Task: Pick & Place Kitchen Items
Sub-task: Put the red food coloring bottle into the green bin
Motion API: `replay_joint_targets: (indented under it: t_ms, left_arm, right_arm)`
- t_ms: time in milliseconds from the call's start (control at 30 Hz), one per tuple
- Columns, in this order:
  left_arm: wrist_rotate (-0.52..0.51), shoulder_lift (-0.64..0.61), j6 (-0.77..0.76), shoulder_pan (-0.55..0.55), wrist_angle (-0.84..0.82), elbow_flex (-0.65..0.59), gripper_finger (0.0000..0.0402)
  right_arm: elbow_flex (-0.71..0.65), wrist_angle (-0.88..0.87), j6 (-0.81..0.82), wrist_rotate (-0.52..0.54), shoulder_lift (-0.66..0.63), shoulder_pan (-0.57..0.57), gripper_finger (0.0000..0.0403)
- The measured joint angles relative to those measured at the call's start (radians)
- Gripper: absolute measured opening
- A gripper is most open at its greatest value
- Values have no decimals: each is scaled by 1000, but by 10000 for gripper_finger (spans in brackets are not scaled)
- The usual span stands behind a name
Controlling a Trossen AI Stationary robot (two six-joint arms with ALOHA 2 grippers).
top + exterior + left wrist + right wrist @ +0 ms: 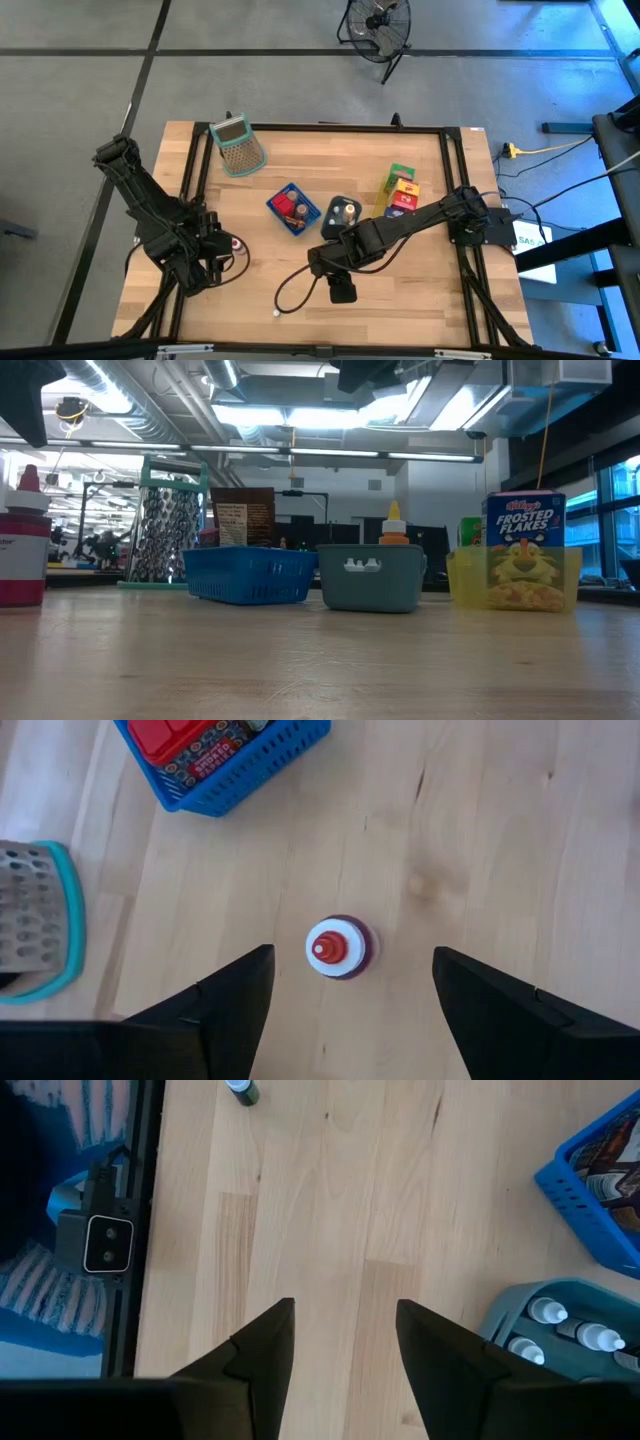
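Sorting is partly complete: a red box and other items are in the blue tray [293, 208]; one red-capped bottle [338, 947] stands loose beside it. Left gripper [350, 982] hovers above, fingers wide, empty. Right gripper [345, 1330] fingers apart, empty

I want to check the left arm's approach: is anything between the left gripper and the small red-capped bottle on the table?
Nothing visible. The left gripper hangs above the small red-capped bottle, fingers open, with only bare wooden table around it. The blue plastic basket and teal-framed metal grater sit off to the sides, apart from the bottle.
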Motion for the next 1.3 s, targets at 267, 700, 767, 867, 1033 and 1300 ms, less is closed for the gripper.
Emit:
replay_joint_targets:
  t_ms: [267, 700, 767, 867, 1033, 1300]
  left_arm:
    - [34, 0, -83, -13, 107, -145, 269]
    - [-61, 0, -198, -91, 302, -319, 269]
    - [-67, 0, -221, -98, 345, -351, 269]
    - [-72, 0, -254, -110, 383, -390, 269]
    - [-130, 0, -274, -129, 453, -447, 269]
    - [-211, 0, -282, -131, 568, -524, 269]
  right_arm:
    - [0, 3, 0, 1, 0, 0, 179]
    - [0, 24, -16, 3, 0, 0, 179]
    - [0, 33, -27, 3, 0, 0, 179]
    - [0, 49, -35, 3, 0, 0, 179]
    - [0, 49, -38, 3, 0, 0, 179]
    - [0, 50, -38, 3, 0, 0, 179]
